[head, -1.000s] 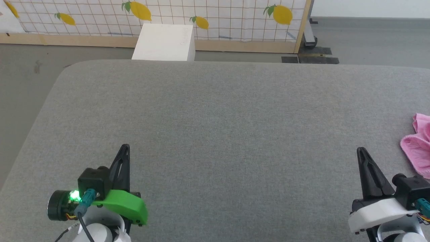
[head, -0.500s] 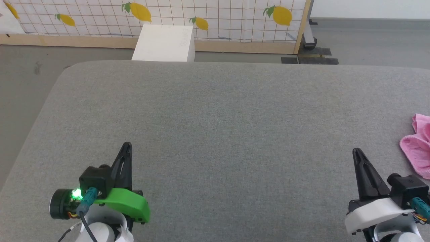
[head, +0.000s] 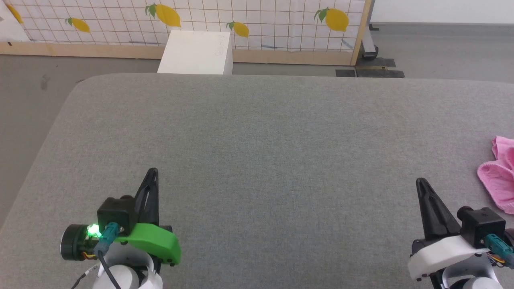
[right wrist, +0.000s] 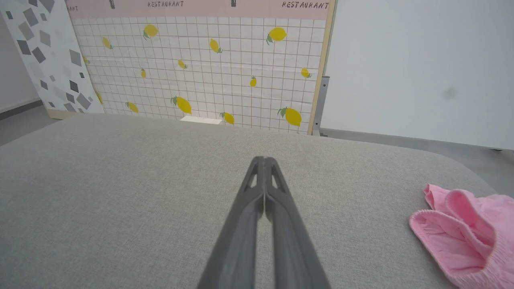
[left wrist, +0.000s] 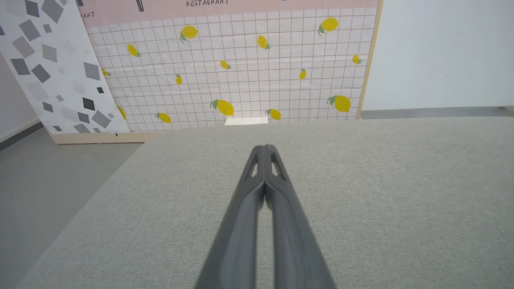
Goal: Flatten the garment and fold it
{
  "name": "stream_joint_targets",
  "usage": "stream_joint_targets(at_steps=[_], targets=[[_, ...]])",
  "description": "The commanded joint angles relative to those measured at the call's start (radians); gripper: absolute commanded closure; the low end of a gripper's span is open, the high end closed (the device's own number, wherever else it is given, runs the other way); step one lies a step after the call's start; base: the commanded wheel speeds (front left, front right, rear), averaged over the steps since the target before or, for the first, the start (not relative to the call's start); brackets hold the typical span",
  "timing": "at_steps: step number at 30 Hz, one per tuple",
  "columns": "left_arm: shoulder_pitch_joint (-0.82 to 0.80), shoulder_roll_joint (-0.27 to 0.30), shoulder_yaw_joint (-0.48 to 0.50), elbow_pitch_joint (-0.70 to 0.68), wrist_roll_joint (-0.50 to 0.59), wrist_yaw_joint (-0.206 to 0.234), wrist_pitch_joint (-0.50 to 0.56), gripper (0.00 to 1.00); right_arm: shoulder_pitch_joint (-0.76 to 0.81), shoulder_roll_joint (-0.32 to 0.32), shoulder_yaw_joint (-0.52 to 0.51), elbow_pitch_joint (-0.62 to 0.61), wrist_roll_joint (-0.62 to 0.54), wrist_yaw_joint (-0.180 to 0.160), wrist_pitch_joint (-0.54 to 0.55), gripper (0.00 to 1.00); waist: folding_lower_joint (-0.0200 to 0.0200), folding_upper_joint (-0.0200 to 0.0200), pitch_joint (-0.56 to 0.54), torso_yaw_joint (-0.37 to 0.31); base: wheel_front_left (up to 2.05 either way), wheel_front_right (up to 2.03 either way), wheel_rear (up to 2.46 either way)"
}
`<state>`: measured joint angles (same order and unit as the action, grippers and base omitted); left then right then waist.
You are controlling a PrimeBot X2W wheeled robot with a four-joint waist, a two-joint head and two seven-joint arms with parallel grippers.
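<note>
This looks like a robotics test studio dressed as a set rather than a lived-in room. A large table (head: 257, 140) padded in grey fabric is the centrepiece. Beyond its far edge stands a wood-framed screen (left wrist: 241, 68) printed with lemons on a grid, topped by a pink band (right wrist: 200, 6) lettered RESTAURANT. Off the table's far left corner is a terrazzo-print panel (left wrist: 48, 68). Past its far right corner, a bare white wall (right wrist: 421, 68) meets a plain grey floor (head: 28, 100).

Bright even light, soft shadows, sharp focus.
</note>
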<state>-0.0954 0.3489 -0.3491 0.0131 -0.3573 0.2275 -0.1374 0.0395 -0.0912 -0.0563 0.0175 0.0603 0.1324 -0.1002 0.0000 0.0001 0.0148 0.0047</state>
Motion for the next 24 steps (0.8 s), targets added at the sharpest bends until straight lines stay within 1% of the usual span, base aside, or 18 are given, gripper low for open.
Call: stream_joint_targets(at_steps=[1,24], targets=[[0.017,-0.014,0.016,-0.004,0.019,-0.012,0.005,1.00,-0.017,0.005,0.005,-0.006,-0.013,-0.001,0.007,1.00,0.0000,-0.0001,0.000,0.000,0.00,0.00,0.00],[0.043,-0.107,0.125,-0.007,0.130,-0.082,0.048,1.00,-0.024,0.017,0.021,-0.010,-0.028,-0.001,0.038,1.00,0.0000,-0.0001,-0.005,-0.002,0.00,0.00,0.00]])
